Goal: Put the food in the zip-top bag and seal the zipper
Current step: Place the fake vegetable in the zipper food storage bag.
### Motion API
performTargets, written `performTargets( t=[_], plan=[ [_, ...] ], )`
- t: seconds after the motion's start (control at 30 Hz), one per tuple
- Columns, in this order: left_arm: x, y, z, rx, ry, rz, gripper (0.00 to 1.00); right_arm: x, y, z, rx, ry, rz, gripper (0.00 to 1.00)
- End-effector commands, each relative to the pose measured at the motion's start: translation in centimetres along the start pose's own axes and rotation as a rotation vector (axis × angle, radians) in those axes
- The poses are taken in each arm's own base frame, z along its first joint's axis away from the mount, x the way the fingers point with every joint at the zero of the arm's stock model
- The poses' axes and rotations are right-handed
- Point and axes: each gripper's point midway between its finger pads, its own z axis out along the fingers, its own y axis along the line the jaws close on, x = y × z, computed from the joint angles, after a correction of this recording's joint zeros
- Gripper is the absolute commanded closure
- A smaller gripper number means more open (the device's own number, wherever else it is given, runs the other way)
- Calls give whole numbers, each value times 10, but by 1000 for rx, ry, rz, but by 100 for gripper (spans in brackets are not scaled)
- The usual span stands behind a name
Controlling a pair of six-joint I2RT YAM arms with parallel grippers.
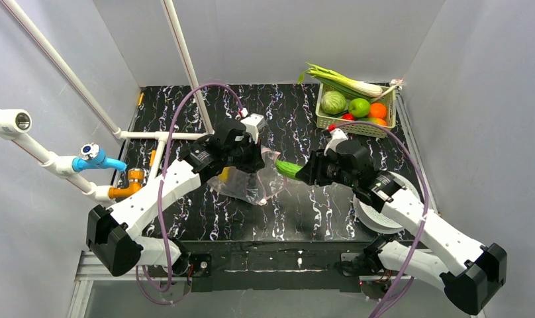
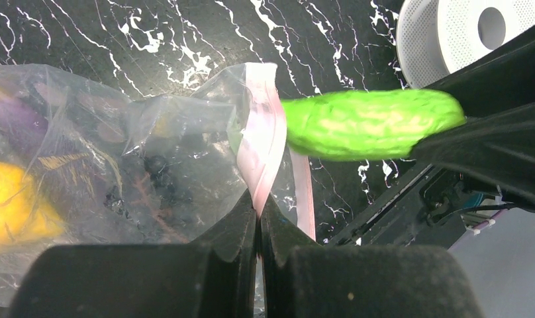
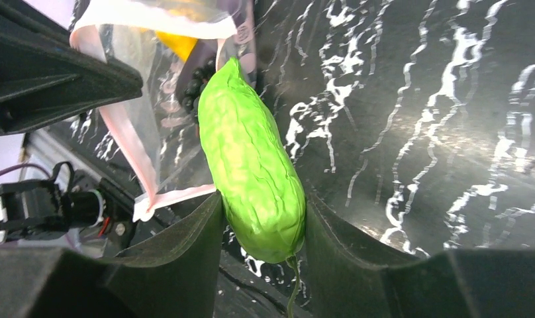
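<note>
The clear zip-top bag (image 1: 251, 182) lies mid-table with its mouth facing right. It holds a yellow piece (image 2: 13, 202) and dark purple food (image 2: 16, 122). My left gripper (image 2: 259, 211) is shut on the pink zipper strip (image 2: 259, 142) and holds the mouth's upper edge up. My right gripper (image 3: 261, 212) is shut on a green bumpy cucumber (image 3: 251, 165), whose tip is at the bag's mouth. The cucumber (image 1: 289, 169) also shows in the top view, and in the left wrist view (image 2: 371, 124) just right of the strip.
A pale green mesh basket (image 1: 383, 124) at the back right holds a cabbage (image 1: 333, 103), a green apple (image 1: 359, 107), orange and red fruit and a leek (image 1: 341, 81). A white perforated disc (image 1: 377, 212) lies under the right arm. White pipes stand at left.
</note>
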Motion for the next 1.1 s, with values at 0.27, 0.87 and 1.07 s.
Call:
performTargets(
  t=[0.27,0.87,1.07],
  plan=[
    [-13,-2,-17,-4,-71,12,100,-27,32,-41,-69,-102,-131,99],
    [-22,-22,-31,106,-156,37,100,-49,66,37,-121,-96,-35,99],
    [-25,-26,-37,123,-178,45,100,-57,68,58,-94,-95,-13,97]
  ],
)
